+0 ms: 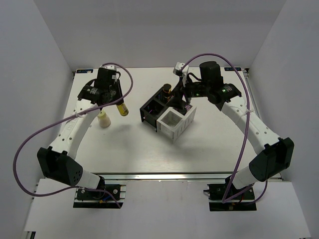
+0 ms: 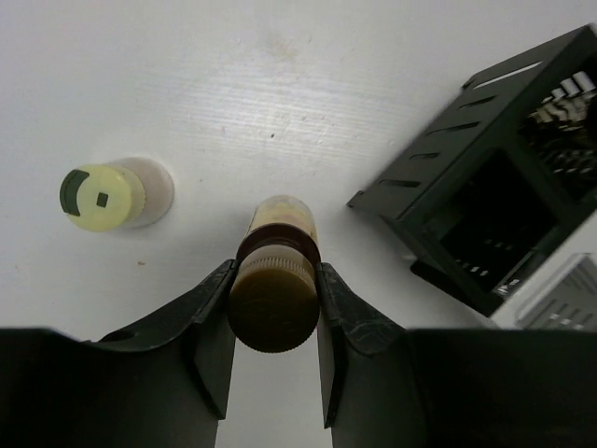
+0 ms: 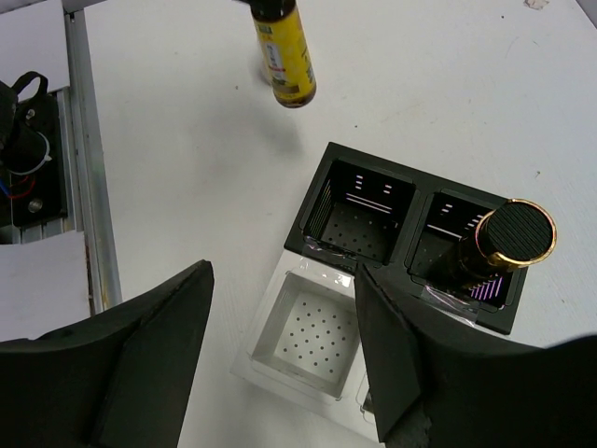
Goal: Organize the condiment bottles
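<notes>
My left gripper [image 2: 274,313] is shut on the dark cap of a yellow-bodied condiment bottle [image 2: 276,289] and holds it above the table [image 1: 122,108]; it shows hanging in the right wrist view too [image 3: 284,51]. A pale cream bottle [image 1: 103,119] with a tapered top stands on the table to its left [image 2: 112,193]. A dark bottle with a gold-rimmed black cap [image 3: 504,238] stands in a black compartment of the rack [image 1: 167,91]. My right gripper [image 3: 280,350] is open and empty above the rack's white compartment [image 3: 312,331].
The black-and-white rack [image 1: 152,110] stands at the table's middle, with an empty black compartment [image 3: 359,210] and an empty white one. The table's metal rail and cables [image 3: 79,140] lie along one side. White walls enclose the table.
</notes>
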Controlling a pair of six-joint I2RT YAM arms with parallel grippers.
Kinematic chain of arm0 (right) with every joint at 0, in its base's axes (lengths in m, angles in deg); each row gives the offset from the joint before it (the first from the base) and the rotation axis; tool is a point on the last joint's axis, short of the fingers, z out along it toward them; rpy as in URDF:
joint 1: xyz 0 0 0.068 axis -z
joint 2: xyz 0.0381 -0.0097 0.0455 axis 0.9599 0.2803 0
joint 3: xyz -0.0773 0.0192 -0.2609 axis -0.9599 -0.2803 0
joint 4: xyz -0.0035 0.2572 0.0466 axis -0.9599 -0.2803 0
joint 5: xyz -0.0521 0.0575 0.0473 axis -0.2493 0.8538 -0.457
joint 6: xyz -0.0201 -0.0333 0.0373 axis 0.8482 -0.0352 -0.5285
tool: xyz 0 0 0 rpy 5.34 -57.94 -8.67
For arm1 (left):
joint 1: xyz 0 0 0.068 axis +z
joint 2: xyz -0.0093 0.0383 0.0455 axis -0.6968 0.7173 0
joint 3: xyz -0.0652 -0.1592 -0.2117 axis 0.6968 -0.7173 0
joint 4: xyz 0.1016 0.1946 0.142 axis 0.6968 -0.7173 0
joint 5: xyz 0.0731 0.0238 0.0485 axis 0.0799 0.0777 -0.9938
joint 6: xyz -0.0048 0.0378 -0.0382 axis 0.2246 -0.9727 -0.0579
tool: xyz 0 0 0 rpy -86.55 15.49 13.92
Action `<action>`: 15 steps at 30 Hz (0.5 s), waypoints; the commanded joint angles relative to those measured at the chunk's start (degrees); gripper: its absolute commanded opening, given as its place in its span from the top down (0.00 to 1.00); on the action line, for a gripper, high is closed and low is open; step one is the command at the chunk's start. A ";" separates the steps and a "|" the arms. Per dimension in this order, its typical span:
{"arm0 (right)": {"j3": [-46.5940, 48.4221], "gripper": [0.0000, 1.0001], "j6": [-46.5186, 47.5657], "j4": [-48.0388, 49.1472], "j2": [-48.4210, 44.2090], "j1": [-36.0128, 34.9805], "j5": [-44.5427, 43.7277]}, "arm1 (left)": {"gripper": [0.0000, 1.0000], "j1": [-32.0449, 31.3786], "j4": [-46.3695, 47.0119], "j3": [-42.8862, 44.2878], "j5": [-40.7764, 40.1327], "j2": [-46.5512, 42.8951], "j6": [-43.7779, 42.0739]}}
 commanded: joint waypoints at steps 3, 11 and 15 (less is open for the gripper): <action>0.40 0.36 0.01 1.55 -1.51 0.28 0.74 | 1.00 -3.04 -0.89 9.69 1.88 -3.07 0.63; -0.30 0.84 -0.16 1.81 -2.39 0.54 -0.32 | 1.00 -10.51 1.04 18.57 6.28 2.20 0.37; -1.09 0.93 -0.16 1.90 -3.36 1.06 -0.93 | 1.00 -12.80 3.67 20.59 5.75 5.28 0.01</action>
